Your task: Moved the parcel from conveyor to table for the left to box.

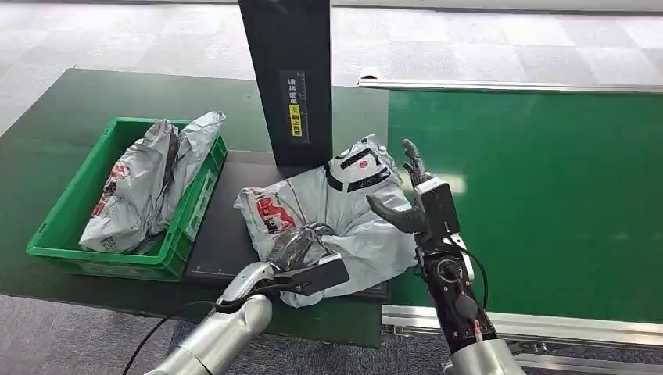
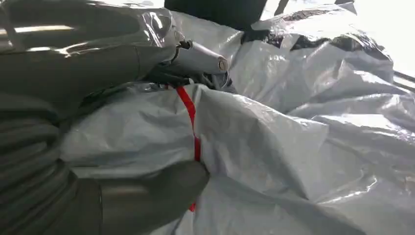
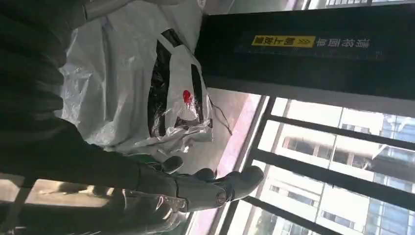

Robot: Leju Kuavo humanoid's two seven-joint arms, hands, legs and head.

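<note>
**Left hand grips a crinkled grey parcel on the table**

Head view: one soft grey plastic parcel (image 1: 344,215), creased and glossy with red and black print, lies on a dark flat plate (image 1: 223,242) on the table (image 1: 47,133), just left of the smooth green conveyor (image 1: 539,195). The left hand (image 1: 301,246) grips the parcel's near edge, film bunched under its fingers. The right hand (image 1: 410,199) stands upright beside the parcel's right side, fingers spread, holding nothing. A green ribbed plastic crate (image 1: 59,234) sits at the left, with two similar grey bags (image 1: 152,183) slumped inside. One tall black rectangular post (image 1: 289,78) with a yellow label rises behind the parcel.

Left wrist view: the left hand (image 2: 98,122) pinches a fold of wrinkled grey film between thick thumb and darker fingers; a thin red strip (image 2: 191,117) runs across the parcel (image 2: 303,137).

Right wrist view: the right hand (image 3: 195,188) is open, its fingers apart, with the parcel's (image 3: 127,83) black-and-white printed end near it, beside the black post (image 3: 303,54).
</note>
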